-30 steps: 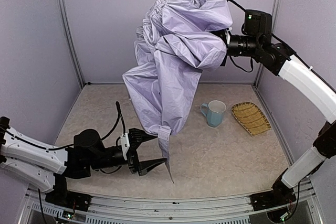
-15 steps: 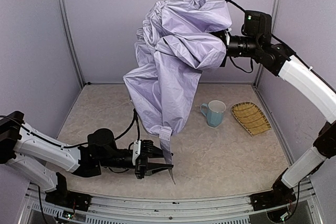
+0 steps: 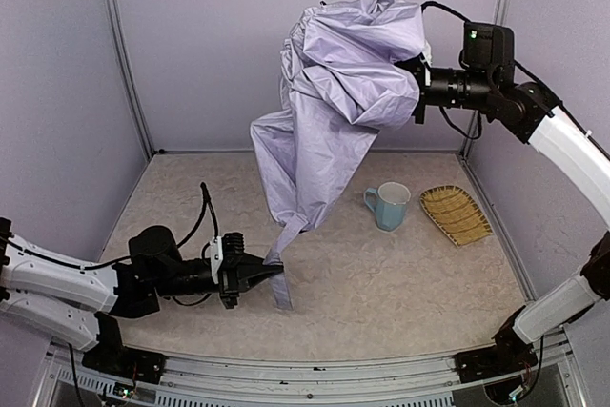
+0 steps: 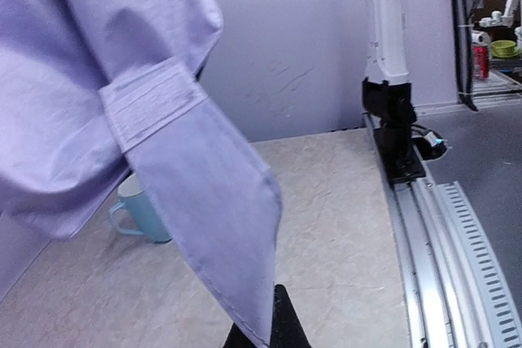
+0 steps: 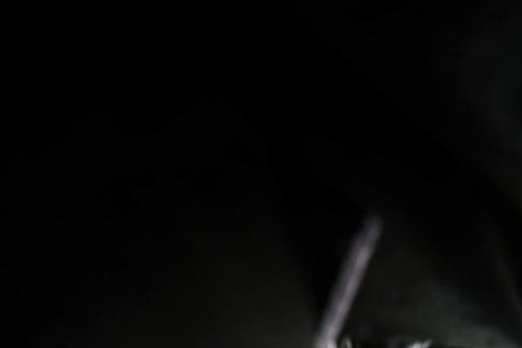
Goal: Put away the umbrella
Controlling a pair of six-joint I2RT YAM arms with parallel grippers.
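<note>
The umbrella (image 3: 338, 102) hangs slanting from upper right down to the left hand (image 3: 271, 272), pressed together on its strap tab (image 3: 282, 288).

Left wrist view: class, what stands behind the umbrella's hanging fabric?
A light blue mug on the table: its handle and part of its body show; the umbrella covers the rest.

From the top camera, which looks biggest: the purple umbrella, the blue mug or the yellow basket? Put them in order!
1. umbrella, by far, even allowing that it hangs raised, nearer the camera.
2. basket.
3. mug, somewhat smaller than the basket.
</note>
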